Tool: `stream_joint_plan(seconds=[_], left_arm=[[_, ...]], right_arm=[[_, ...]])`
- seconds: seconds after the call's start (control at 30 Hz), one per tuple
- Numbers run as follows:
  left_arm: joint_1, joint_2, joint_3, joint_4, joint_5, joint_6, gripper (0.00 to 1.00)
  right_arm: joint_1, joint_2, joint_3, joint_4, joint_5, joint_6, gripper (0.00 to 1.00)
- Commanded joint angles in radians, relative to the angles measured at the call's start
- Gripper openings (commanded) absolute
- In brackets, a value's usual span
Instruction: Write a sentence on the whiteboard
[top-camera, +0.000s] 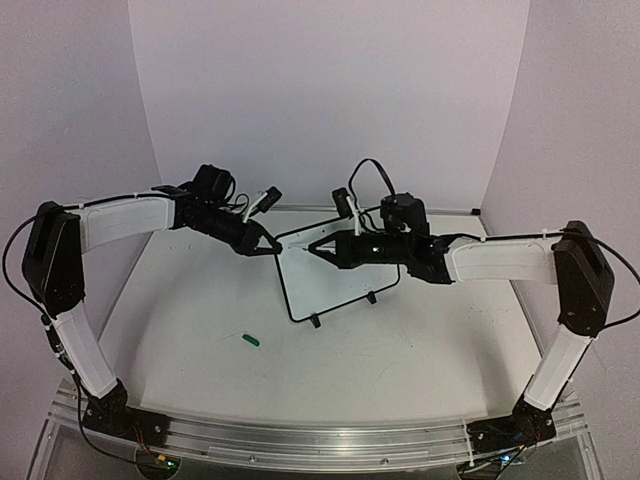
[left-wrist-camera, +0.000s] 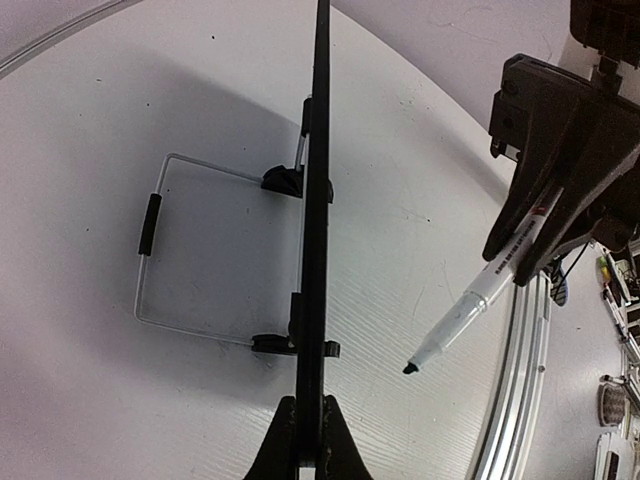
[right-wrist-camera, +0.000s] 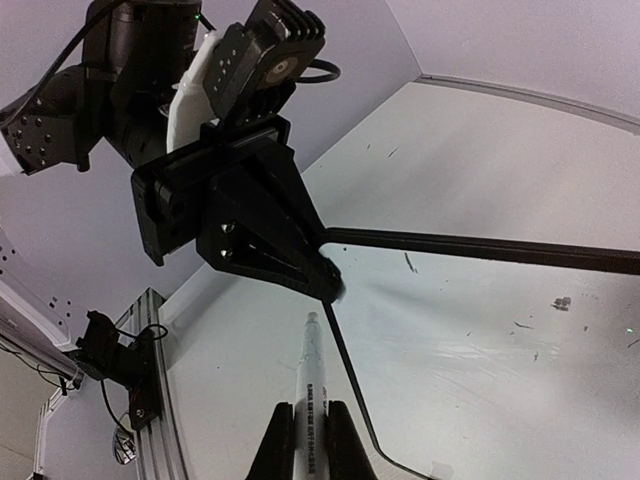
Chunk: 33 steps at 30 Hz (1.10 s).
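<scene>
I find the whiteboard (top-camera: 335, 270) standing on its two feet at mid-table (top-camera: 190, 300), between the two arms. It leans back on a wire stand (left-wrist-camera: 148, 225), which shows behind it in the left wrist view.

Left gripper (top-camera: 272, 248): clenched on the board's frame at the upper left corner. The left wrist view has the board edge-on, and both fingers (left-wrist-camera: 285, 440) press its thin black edge from either side. The right wrist view confirms this, with the jaw tips closed on the corner where the two frame bars meet.

Right gripper (top-camera: 313, 248): clamped round a white marker (left-wrist-camera: 478, 292), whose dark tip points towards the writing face. In the left wrist view the tip is clearly apart from the board. The right wrist view looks down the barrel between the fingers (right-wrist-camera: 278, 445), with the tip aimed near the board's left frame bar.

Board face: a few small dark marks (right-wrist-camera: 410, 262) lie on the white surface. I cannot read them as words in any view.

A small green piece (top-camera: 250, 340) lies on the table in front of the board, to its left and well apart from it.
</scene>
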Motion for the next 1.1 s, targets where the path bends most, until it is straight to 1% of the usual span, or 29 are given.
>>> stream_joint_plan(seconds=[0.0,0.7,1.07], left_arm=[[0.003,-0.037,-0.011,-0.027,-0.014,0.041,0.0],[0.002,-0.029,-0.007,-0.035,-0.013,0.047,0.0],[0.001,-0.03,-0.006,-0.037,-0.012,0.05,0.0]], right_arm=[[-0.004,0.03,0.054,0.01,0.019,-0.016,0.0],[-0.004,0.096,0.11,0.018,0.054,-0.006,0.0],[-0.004,0.097,0.075,0.018,0.1,0.001,0.0]])
